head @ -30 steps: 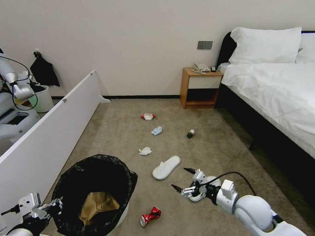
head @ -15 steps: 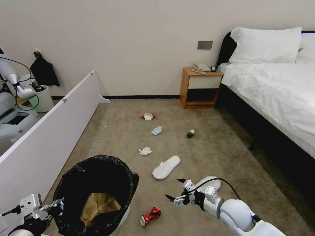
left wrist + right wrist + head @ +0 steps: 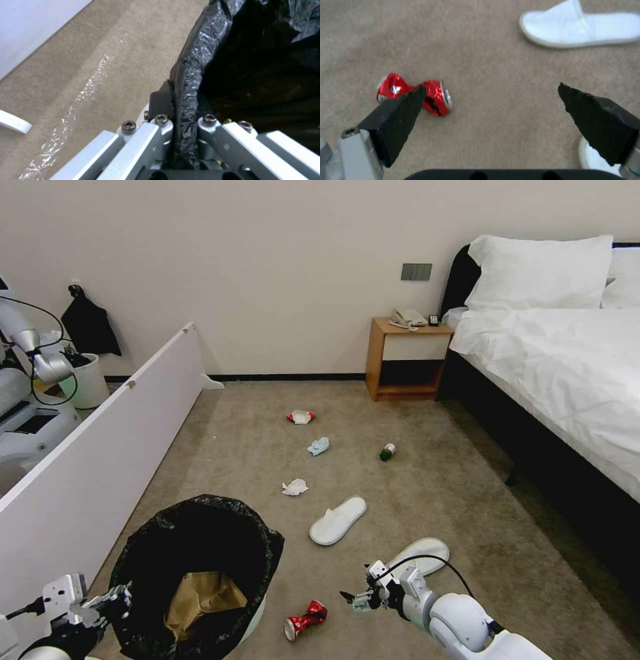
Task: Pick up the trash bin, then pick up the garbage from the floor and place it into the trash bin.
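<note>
The trash bin (image 3: 193,573), its black bag (image 3: 190,75) folded over the rim, hangs at the robot's left above the floor (image 3: 433,473), with the left tool (image 3: 110,601) pinching rim and liner together, as the left wrist view shows plainly. One brown paper carton (image 3: 200,597) already lies inside. Just beside the bin lies one crushed red can (image 3: 415,93), and the right tool (image 3: 493,100) hangs over the carpet near it, spread wide and holding nothing; in the right wrist view one black pad overlaps the can while the other stands well off toward a slipper. I judge the can to be the next pick, and the risk is an off-centre close: the crumpled, shiny metal could skid out or be nudged away across the carpet. The thin liner could also slip in the left tool's pinch if the bin tilts. Counted on the floor: one can, two white slippers (image 3: 338,520) (image 3: 420,553), one white tissue (image 3: 294,487), one pale-blue wad (image 3: 319,446), one small green bottle (image 3: 387,451), one red-white packet (image 3: 301,417).
</note>
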### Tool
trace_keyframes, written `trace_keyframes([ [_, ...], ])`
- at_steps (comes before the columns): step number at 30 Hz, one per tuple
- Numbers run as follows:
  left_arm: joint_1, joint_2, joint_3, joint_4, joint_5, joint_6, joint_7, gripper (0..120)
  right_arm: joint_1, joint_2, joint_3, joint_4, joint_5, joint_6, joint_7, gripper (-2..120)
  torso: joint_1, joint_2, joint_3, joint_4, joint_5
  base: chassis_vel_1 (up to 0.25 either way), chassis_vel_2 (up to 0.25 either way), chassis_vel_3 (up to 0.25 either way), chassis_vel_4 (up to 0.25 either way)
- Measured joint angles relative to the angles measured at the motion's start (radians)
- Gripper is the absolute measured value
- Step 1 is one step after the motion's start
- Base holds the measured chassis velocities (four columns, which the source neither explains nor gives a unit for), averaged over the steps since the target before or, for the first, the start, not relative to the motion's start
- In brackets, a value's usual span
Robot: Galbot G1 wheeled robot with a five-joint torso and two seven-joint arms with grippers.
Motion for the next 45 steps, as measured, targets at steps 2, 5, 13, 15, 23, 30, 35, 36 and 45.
trace_keyframes([
  [2, 0.001, -0.001, -0.001, 0.0, 0.0, 0.0, 0.0, 3, 0.006, 0.008, -0.006, -0.01, -0.006, -0.009, 0.001, 100, 0.0, 0.0, 0.0, 0.0, -0.0001, 0.0, 0.0, 0.0, 0.0],
  [5, 0.001, -0.003, -0.001, 0.0, 0.0, 0.0, 0.0, 3, 0.014, 0.017, -0.015, -0.022, -0.014, -0.016, 0.001, 100, 0.0, 0.0, 0.0, 0.0, 0.0, 0.0, 0.0, 0.0, 0.0],
  [13, -0.001, -0.003, 0.002, 0.0, 0.001, 0.0, 0.001, 3, 0.036, 0.043, -0.04, -0.061, -0.025, -0.028, -0.003, 100, 0.0, 0.0, 0.0, 0.0, -0.0001, 0.0, 0.0, 0.0, 0.0],
  [15, 0.0, -0.003, 0.001, 0.0, 0.001, 0.0, 0.001, 3, 0.042, 0.054, -0.046, -0.075, -0.029, -0.028, -0.005, 100, 0.0, 0.0, 0.0, -0.0001, -0.0001, 0.0, 0.0, 0.0, 0.0],
  [23, 0.002, -0.006, 0.001, 0.0, 0.003, 0.0, 0.001, 3, 0.074, 0.105, -0.068, -0.117, -0.032, -0.028, -0.004, 100, 0.0, 0.0, 0.0, 0.0001, -0.0001, 0.0, 0.0, 0.0, 0.0],
  [30, 0.0, -0.006, 0.004, 0.0, 0.003, 0.0, 0.001, 3, 0.099, 0.166, -0.078, -0.176, -0.056, -0.024, -0.004, 100, 0.0, 0.0, 0.0, 0.0, -0.0001, 0.0, 0.0, 0.0, 0.0],
  [35, 0.0, -0.007, 0.005, 0.0, 0.004, 0.0, 0.002, 3, 0.118, 0.217, -0.085, -0.223, -0.073, -0.02, -0.004, 100, 0.0, 0.0, 0.0, 0.0003, -0.0001, 0.0, 0.0, 0.0, 0.0],
  [36, 0.0, -0.006, 0.005, 0.0, 0.004, 0.0, 0.002, 3, 0.119, 0.225, -0.088, -0.234, -0.077, -0.02, -0.004, 100, 0.0, 0.0, 0.0, 0.0001, -0.0001, 0.0, 0.0, 0.0, 0.0],
  [45, -0.002, -0.003, 0.005, 0.0, 0.004, 0.0, 0.002, 3, 0.123, 0.262, -0.091, -0.29, -0.097, -0.018, -0.006, 100, 0.0, 0.0, 0.0, 0.0002, -0.0001, 0.0, 0.0, 0.0, 0.0],
])
